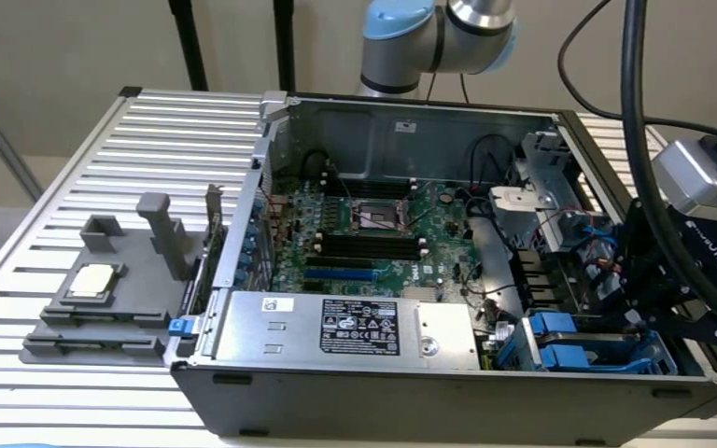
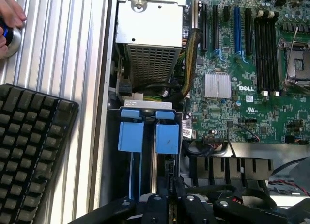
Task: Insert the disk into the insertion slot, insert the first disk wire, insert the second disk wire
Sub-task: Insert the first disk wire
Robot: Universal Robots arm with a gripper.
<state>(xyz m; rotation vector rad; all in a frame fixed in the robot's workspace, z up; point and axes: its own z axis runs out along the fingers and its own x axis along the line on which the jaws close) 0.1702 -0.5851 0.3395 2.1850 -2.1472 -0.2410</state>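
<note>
The insertion slot (image 1: 570, 343) is a dark metal bay with bright blue rails in the case's front corner, on the exterior view's right. In the wrist view its two blue tabs (image 2: 167, 138) stand side by side under a silver bracket. My black gripper (image 1: 648, 315) hangs directly over this bay, and its body (image 2: 169, 207) sits close to the rails. A thin blue-and-grey edge (image 2: 137, 173) runs from the tabs toward the gripper. I cannot tell whether it is the disk seen edge-on, as the disk's labelled face is hidden.
The silver power-supply box (image 1: 346, 327) lies beside the bay and the green motherboard (image 1: 372, 233) behind it. A grey fixture (image 1: 104, 299) stands on the slatted table. In the wrist view a black keyboard (image 2: 34, 151) and a person's hand (image 2: 9, 18) are outside the case.
</note>
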